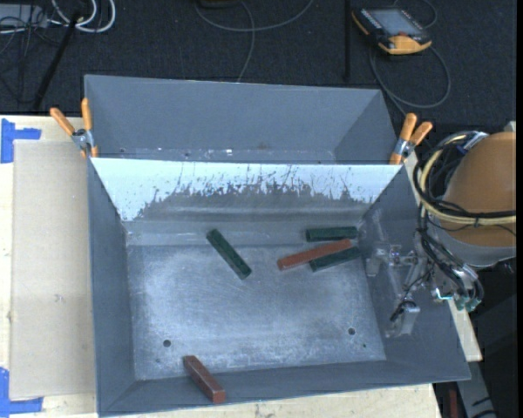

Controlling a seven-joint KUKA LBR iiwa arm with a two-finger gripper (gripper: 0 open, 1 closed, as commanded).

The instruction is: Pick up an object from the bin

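Red-brown rectangular bar (314, 256) lies back right on the grey metal bin (244, 138) floor, just beside a dark green bar (335, 263), near the gripper (403, 307) at the right wall. We cannot tell whether the claw is spread. We judge the bar light, stiff and smooth; pinch mid-length across its narrow sides.

A dark green bar (336, 264) lies partly under the red-brown bar (314, 257), its upper edge covered (how much is anyone's guess). Right of that red-brown bar, the gripper (404, 310) is too muddled among cables (436, 277) to make out. Further right, the arm's orange cover (492, 177) is cut off.
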